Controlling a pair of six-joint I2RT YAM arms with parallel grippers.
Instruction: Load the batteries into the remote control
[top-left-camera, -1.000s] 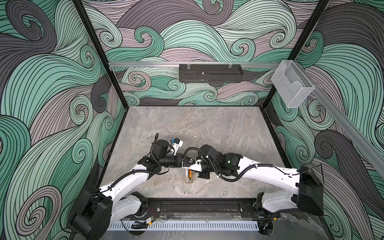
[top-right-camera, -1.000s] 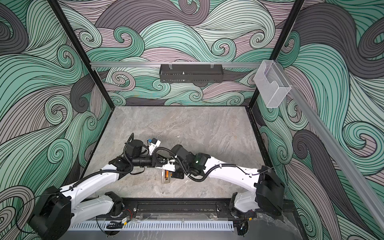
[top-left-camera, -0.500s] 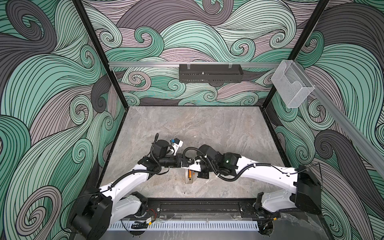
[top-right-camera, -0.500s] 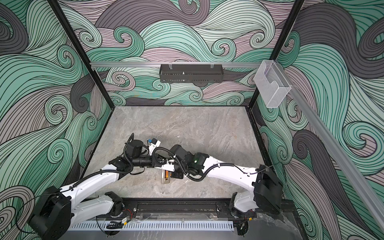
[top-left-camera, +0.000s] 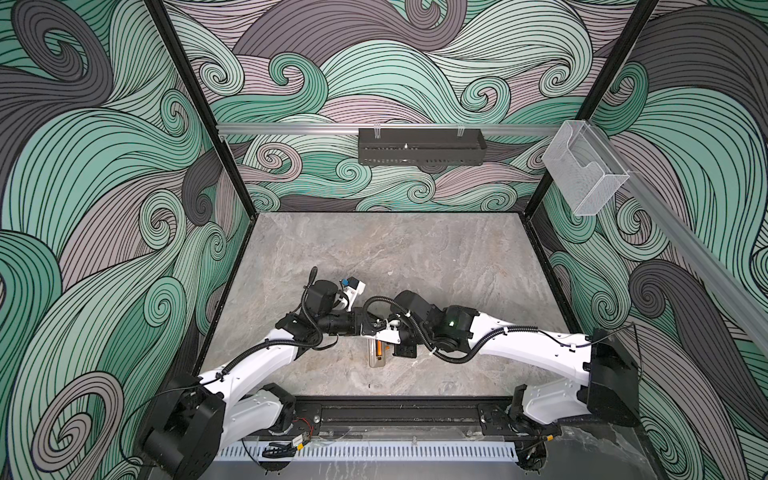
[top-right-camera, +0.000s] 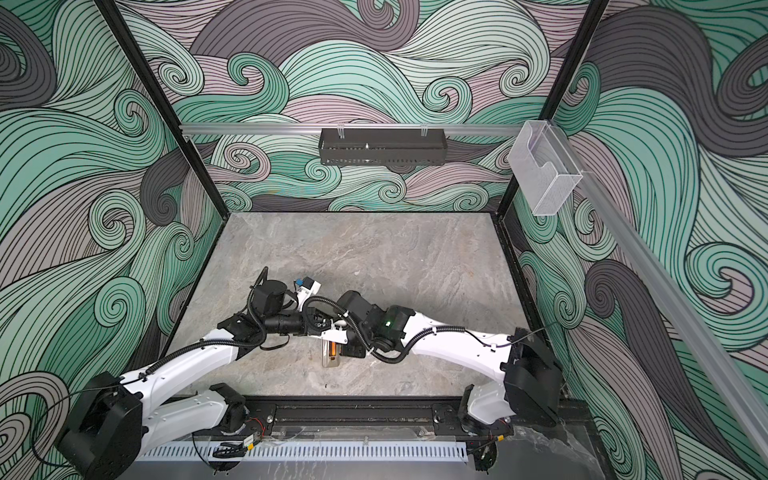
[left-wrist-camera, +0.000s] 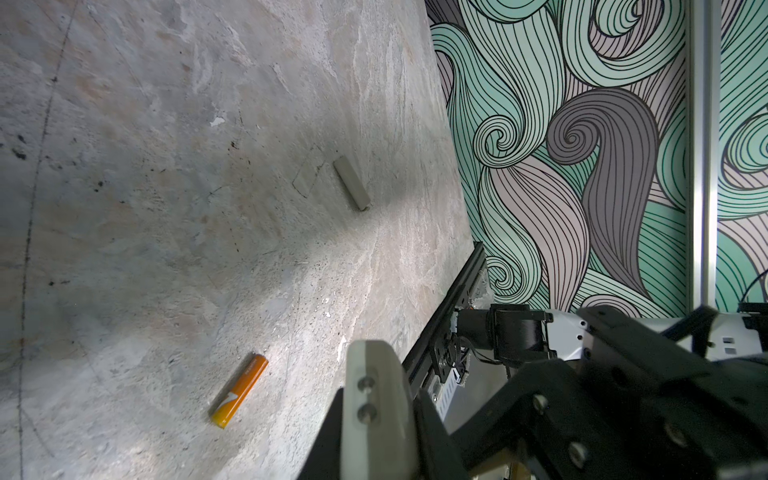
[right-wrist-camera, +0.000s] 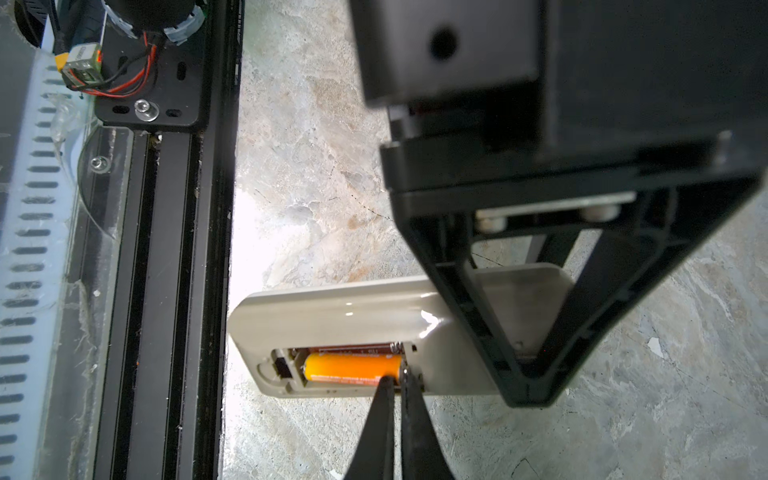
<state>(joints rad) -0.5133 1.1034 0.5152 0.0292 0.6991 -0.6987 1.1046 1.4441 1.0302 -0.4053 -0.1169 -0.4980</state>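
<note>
The remote control (top-left-camera: 376, 360) (top-right-camera: 331, 361) is held back up above the table's front, with both arms meeting over it. Its compartment is open in the right wrist view, and one orange battery (right-wrist-camera: 353, 368) lies in the near slot. My right gripper (right-wrist-camera: 397, 376) is shut, its tips resting on that battery's end by the spring. My left gripper (right-wrist-camera: 528, 374) is shut on the remote control (right-wrist-camera: 332, 320), its upper finger lying across the closed end. The other battery (left-wrist-camera: 239, 392) lies loose on the table.
A small grey flat cover (left-wrist-camera: 351, 183) lies on the table beyond the loose battery. The black front rail (right-wrist-camera: 166, 249) runs close to the remote's compartment end. A black tray (top-left-camera: 422, 146) and a clear holder (top-left-camera: 582, 174) hang on the walls.
The right arm has crept slightly left toward the remote, and its jaws have drawn fully together. The left arm and the remote have not moved.
</note>
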